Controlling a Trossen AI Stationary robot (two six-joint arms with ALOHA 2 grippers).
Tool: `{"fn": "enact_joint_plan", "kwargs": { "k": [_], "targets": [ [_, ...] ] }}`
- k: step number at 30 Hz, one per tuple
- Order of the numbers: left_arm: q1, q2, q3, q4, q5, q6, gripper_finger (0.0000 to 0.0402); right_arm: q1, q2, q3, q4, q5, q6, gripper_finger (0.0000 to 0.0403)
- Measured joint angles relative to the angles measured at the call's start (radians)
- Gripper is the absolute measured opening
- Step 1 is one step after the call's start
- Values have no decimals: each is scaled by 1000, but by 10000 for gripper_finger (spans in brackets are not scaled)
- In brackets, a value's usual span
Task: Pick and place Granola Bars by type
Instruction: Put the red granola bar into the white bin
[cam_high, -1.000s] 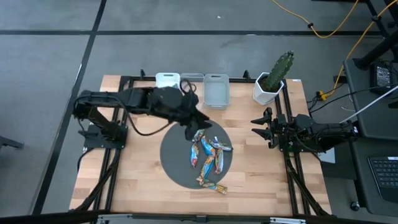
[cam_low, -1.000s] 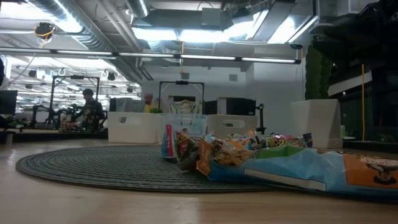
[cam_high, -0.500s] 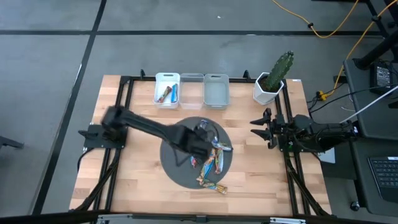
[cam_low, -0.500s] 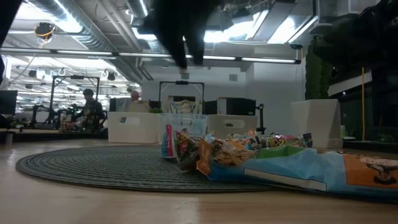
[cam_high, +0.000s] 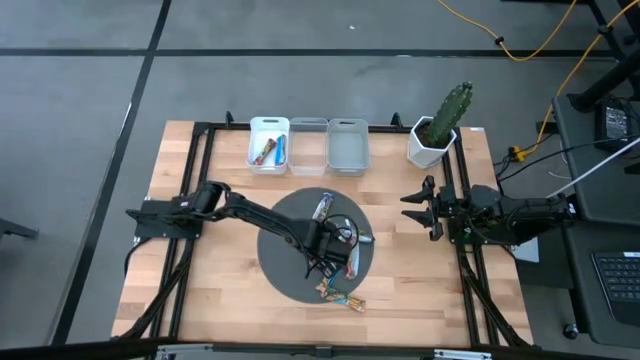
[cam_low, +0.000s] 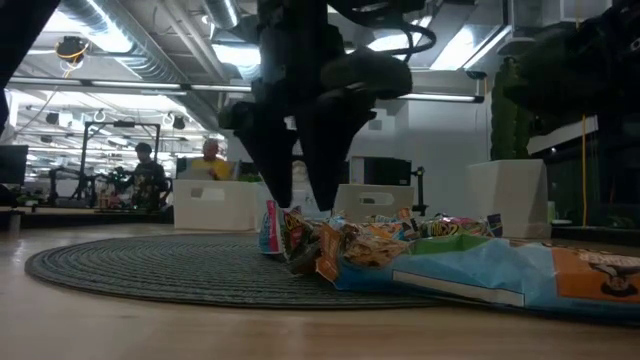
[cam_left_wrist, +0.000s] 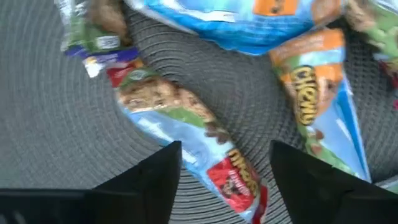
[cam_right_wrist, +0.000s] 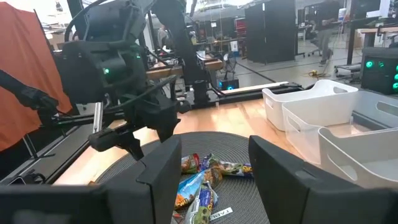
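Observation:
Several granola bars in blue, orange and red wrappers (cam_high: 342, 252) lie heaped on a round grey mat (cam_high: 285, 280); the pile (cam_low: 400, 245) also shows in the low view. One bar (cam_high: 322, 207) lies apart toward the far side, and others (cam_high: 342, 296) lie at the mat's near rim. My left gripper (cam_high: 325, 252) is open and points down over the pile (cam_low: 302, 205). In its wrist view its fingers stand on either side of a blue bar with a red end (cam_left_wrist: 186, 124); no touch shows. My right gripper (cam_high: 415, 207) waits open at the table's right side.
Three white bins stand at the far edge: the left one (cam_high: 255, 150) holds two bars, and the middle (cam_high: 308, 125) and right (cam_high: 347, 150) ones stand beside it. A cactus in a white pot (cam_high: 435, 135) stands far right. Bare wood (cam_high: 400, 280) surrounds the mat. People show in the room behind.
My left arm was already high over the mat and has come down on the pile of bars. Two bars show in the far left bin now that the arm no longer hides it. The pile has not moved.

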Motion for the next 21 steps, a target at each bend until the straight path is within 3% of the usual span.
{"fn": "enact_joint_plan", "kwargs": {
  "k": [9,21],
  "targets": [
    [0,7,0,-4,-4,-111,297,0,0,0,1,0,0,189],
    [10,81,0,-6,-13,-138,284,0,0,0,1,-2,3,189]
  ]
}}
